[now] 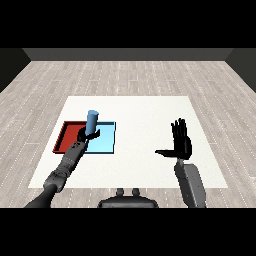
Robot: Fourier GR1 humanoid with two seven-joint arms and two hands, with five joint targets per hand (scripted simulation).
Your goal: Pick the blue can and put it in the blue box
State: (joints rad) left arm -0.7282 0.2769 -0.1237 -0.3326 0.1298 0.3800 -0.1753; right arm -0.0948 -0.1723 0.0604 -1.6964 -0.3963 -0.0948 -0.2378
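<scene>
A blue can [92, 120] stands upright over the seam between the red tray [67, 131] and the light blue tray [106, 140]. My left hand [86, 135] is curled round the can's lower part, hiding its base, so I cannot tell whether the can rests on a tray or hangs above it. My right hand [181, 142] is raised at the right of the table, fingers straight and thumb spread to the left, holding nothing.
The two trays lie side by side at the left of the white table [140, 115]. A grey plank floor surrounds the table.
</scene>
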